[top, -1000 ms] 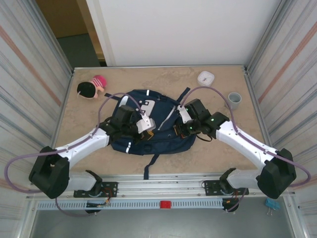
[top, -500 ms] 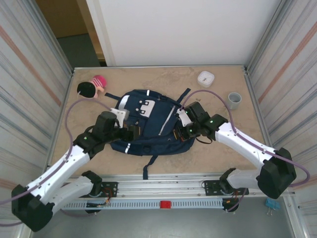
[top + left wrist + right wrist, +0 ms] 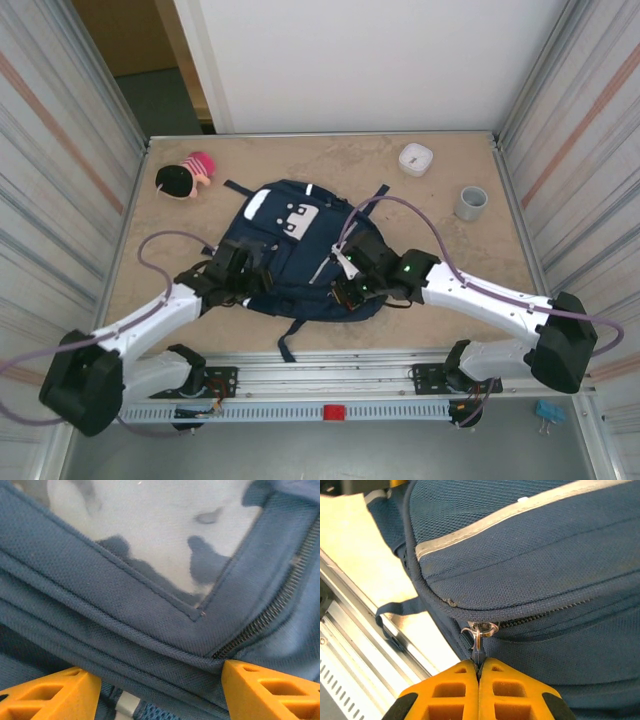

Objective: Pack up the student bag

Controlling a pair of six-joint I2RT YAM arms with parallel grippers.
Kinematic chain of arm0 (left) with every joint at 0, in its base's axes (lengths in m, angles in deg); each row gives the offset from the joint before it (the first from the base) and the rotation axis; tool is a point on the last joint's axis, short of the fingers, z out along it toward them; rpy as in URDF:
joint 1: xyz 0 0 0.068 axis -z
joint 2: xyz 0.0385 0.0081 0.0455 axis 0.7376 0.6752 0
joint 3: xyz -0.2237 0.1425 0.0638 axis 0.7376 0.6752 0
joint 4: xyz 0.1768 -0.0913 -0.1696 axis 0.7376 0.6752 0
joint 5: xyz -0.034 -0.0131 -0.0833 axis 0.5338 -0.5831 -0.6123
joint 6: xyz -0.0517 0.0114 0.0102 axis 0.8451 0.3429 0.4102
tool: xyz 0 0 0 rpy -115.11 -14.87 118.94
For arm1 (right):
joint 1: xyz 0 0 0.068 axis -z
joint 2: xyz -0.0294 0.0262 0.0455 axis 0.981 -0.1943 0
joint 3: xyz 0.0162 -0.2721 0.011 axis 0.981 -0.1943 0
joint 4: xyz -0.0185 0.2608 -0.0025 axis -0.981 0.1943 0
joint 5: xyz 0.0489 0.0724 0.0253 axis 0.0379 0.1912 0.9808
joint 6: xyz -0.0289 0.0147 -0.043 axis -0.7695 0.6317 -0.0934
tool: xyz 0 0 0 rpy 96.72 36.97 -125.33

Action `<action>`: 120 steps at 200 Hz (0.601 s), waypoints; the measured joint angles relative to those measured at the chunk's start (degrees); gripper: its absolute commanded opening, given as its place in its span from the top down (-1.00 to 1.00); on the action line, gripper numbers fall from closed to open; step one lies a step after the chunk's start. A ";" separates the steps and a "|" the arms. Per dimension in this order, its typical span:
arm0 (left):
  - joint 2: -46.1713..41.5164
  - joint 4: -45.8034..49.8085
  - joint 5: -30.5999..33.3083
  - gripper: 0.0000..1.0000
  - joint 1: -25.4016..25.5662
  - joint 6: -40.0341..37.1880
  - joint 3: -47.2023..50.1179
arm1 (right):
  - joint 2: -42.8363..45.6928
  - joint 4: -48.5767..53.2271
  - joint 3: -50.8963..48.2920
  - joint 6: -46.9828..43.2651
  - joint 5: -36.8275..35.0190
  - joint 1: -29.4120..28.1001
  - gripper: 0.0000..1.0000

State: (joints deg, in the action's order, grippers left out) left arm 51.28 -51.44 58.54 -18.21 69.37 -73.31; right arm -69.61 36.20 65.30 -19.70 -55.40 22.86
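The navy student bag lies in the middle of the table, its white-patched front pocket facing up. My right gripper is at the bag's near right edge. In the right wrist view it is shut on the dark zipper pull, which hangs from a metal slider on the zipper line. My left gripper is at the bag's near left edge. Its orange fingers stand wide apart, open, with folds of the bag's blue fabric and a zipper between them.
A pink and black doll head lies at the far left. A small white container and a grey cup stand at the far right. The metal rail runs along the near edge, and corrugated walls close both sides.
My left gripper left the top of the bag and came down at its near left edge. My right gripper moved toward the near edge and a little left, and the bag shifted and turned.
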 measured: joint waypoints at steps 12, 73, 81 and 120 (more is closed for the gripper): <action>3.50 -1.09 -0.44 -0.35 -0.57 -0.96 -1.97 | -0.52 -0.63 0.00 1.03 -0.70 -0.92 1.00; 7.04 -3.91 -1.36 -0.54 -1.16 -4.37 -9.79 | -1.95 -3.76 0.33 4.83 -1.84 -1.99 1.00; 5.88 -3.87 -1.55 -0.55 -1.16 -4.61 -10.12 | -1.97 -4.17 0.35 4.87 -1.81 -2.12 1.00; -5.14 -2.16 -3.48 -0.47 -1.16 -5.25 -10.56 | -2.86 -4.68 0.35 4.87 -1.09 -1.53 1.00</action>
State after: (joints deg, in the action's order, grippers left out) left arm 46.14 -53.61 55.06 -19.36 64.12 -83.87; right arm -72.47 31.52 65.65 -14.83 -56.49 21.33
